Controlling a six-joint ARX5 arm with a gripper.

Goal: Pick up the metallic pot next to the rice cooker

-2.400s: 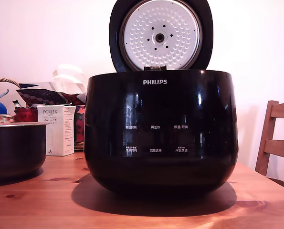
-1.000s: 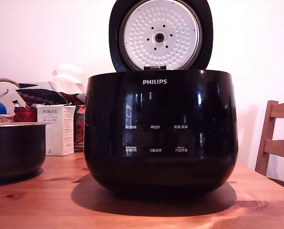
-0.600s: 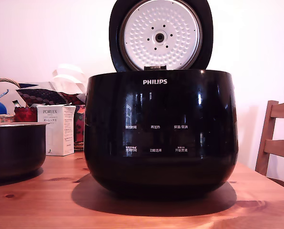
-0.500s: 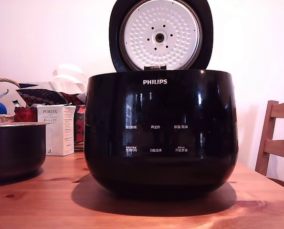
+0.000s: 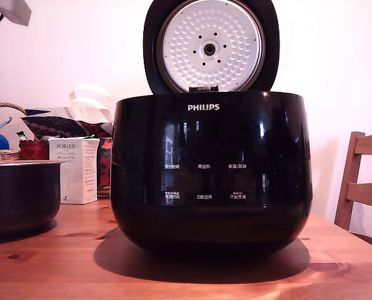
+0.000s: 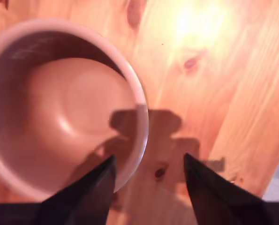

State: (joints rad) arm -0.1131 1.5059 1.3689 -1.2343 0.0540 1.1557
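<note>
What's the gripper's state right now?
Gripper: open, holding nothing, poised over the pale rim of the round dark metal pot.

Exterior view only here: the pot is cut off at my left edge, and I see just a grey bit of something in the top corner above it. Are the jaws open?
Observer: Yes. On the wrist view the gripper is open, its two dark fingers well apart.
Operator: Where is it relative to the pot?
Observer: Over the near rim of the metallic pot. One finger shows over the pot's inside, the other over the wooden table, with the rim between them.
Operator: Anything inside the pot?
Observer: No, it is empty. Only the gripper's shadow falls across its rim and onto the table.
</note>
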